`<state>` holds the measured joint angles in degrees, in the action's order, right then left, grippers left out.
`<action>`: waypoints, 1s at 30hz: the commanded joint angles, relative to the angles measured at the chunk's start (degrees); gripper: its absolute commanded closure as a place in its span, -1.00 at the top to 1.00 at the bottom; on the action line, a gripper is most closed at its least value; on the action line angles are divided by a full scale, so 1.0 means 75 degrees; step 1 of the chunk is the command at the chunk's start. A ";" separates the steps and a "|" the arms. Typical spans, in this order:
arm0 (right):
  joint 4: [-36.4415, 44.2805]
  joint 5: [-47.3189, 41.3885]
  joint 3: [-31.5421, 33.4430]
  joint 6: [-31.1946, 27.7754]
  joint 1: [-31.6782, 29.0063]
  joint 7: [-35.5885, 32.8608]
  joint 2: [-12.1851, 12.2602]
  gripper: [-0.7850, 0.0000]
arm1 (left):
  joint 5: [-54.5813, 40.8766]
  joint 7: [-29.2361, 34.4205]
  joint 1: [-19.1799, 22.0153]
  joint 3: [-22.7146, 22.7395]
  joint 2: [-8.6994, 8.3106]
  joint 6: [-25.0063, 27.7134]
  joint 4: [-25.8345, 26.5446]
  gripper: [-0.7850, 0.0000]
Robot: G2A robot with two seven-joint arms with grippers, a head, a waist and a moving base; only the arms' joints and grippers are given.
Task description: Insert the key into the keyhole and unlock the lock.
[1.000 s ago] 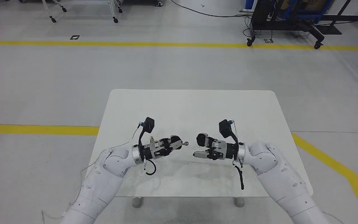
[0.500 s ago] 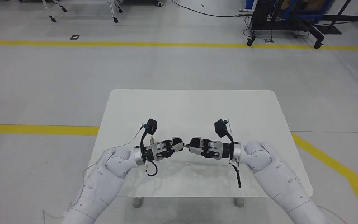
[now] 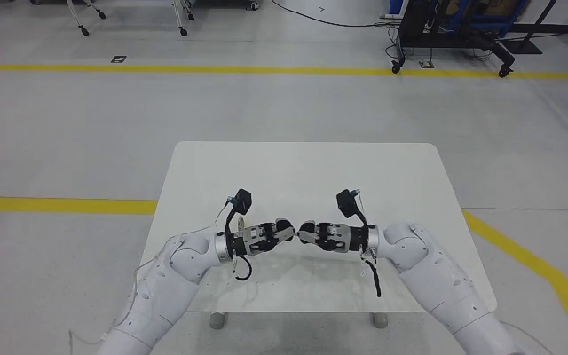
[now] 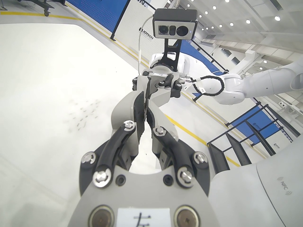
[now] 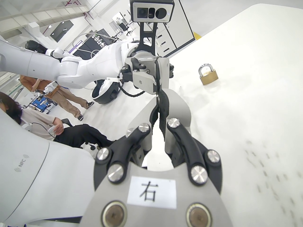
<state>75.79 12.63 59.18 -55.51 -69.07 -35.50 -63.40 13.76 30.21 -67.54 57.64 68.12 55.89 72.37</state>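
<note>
White table (image 3: 311, 169): my left pincer (image 4: 146, 96) and right pincer (image 5: 159, 96) both pressed together, tip to tip above it. Lock (image 5: 208, 74) sits apart.

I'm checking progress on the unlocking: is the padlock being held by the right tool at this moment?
No, the padlock rests on the white table, well apart from the right tool.

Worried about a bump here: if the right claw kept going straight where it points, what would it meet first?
The left claw, most likely: it faces the right claw tip to tip, with hardly any gap in the top view. The padlock lies on the table off to one side of that line.
</note>
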 commanded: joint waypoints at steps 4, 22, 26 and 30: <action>-0.0076 -0.0034 0.0059 -0.0112 0.0029 0.0088 0.0036 -1.00 | 0.0116 -0.0316 -0.0009 0.0040 0.0000 -0.0186 0.0027 1.00; 0.0218 -0.0110 0.1859 -0.0332 -0.0952 0.1553 0.0463 -1.00 | 0.0215 -0.0884 -0.0021 0.0373 -0.0044 -0.0254 -0.0013 1.00; 0.0218 -0.0110 0.1859 -0.0332 -0.0952 0.1553 0.0463 -1.00 | 0.0666 -0.0989 -0.0022 0.0449 -0.0055 -0.0721 0.0352 1.00; 0.0218 -0.0110 0.1859 -0.0332 -0.0952 0.1553 0.0463 -1.00 | 0.1459 -0.0903 -0.0120 0.1117 -0.0236 -0.0871 0.0865 1.00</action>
<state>77.43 11.81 73.12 -58.00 -76.20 -23.85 -59.93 22.40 23.31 -68.00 64.40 66.76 49.42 77.65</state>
